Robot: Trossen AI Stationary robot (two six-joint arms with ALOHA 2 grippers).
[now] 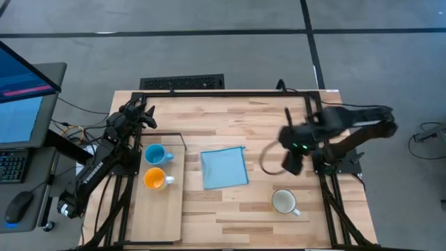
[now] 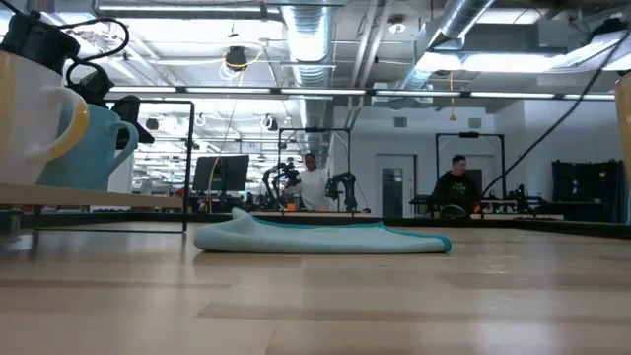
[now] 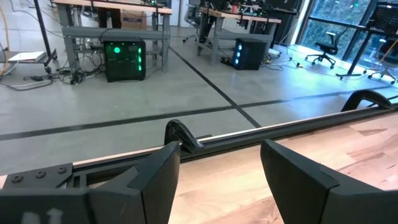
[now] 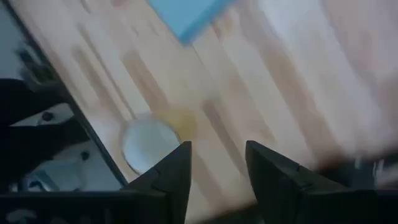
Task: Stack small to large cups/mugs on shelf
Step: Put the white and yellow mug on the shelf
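High view: worktop (image 1: 279,118) carrying shelf (image 1: 157,213) with blue mug (image 1: 154,154) and orange mug (image 1: 155,180); white mug (image 1: 283,201) sitting off-shelf. Right hand (image 1: 291,166) hovering empty near it, fingers apart. Left hand (image 1: 145,116) idling, fingers apart.

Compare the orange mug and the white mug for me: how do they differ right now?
The orange mug sits on the light-wood shelf, next to the blue mug; the white mug stands alone on the bare table, right of the blue cloth. The white mug looks larger than the orange mug. Both are upright, with handles pointing right.
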